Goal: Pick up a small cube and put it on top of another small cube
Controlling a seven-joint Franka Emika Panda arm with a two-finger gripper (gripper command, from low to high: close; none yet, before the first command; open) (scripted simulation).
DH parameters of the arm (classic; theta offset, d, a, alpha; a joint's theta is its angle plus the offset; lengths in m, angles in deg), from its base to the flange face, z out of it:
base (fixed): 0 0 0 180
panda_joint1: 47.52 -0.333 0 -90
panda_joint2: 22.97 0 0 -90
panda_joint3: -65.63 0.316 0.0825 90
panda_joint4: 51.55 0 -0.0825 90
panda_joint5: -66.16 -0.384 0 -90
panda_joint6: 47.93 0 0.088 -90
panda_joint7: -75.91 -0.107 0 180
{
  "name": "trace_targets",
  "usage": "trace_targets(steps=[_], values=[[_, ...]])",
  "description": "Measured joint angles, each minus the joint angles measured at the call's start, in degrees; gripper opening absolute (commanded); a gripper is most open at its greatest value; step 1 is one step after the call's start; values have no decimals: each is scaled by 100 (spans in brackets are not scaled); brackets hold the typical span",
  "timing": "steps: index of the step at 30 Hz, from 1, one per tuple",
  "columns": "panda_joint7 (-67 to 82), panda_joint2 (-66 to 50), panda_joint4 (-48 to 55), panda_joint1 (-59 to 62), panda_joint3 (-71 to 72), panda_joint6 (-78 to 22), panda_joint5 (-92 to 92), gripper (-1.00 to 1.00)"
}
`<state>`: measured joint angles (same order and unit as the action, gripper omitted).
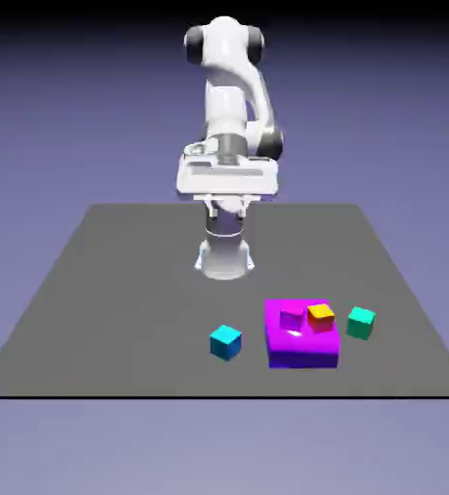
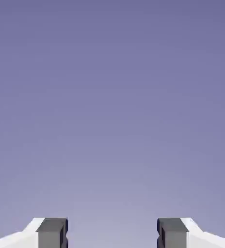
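- The white jointed robot arm (image 1: pixel 230 116) stands folded up near the middle of the flat dark grey table (image 1: pixel 122 290), its hand held high above the surface and well apart from every cube.
- In the hand view the gripper (image 2: pixel 112 235) has its jaws spread wide apart with nothing between them; only the plain blue-violet backdrop (image 2: pixel 112 97) fills the space beyond the two small grey fingertips (image 2: pixel 52 232).
- The small bright cyan cube (image 1: pixel 225 342) sits on the table near the front edge, alone, just to the exterior view's left of the big magenta block (image 1: pixel 303 340) and not touching it.
- On top of the big magenta block rest a small orange cube (image 1: pixel 320 315) and, just beside it to the exterior view's left, a small purple cube (image 1: pixel 290 318).
- A darker teal-green cube (image 1: pixel 361 322) sits on the table near the magenta block, at the exterior view's right of it.
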<state>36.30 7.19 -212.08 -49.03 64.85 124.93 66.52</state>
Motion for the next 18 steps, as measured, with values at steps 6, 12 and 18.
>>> trace_targets(steps=[6,12,18], values=[[1415,-1246,235,-409,-384,-568,179,0],[2830,-2492,471,-819,-767,-1135,359,0],[4072,-3585,677,-1178,-1104,-1633,516,0]])
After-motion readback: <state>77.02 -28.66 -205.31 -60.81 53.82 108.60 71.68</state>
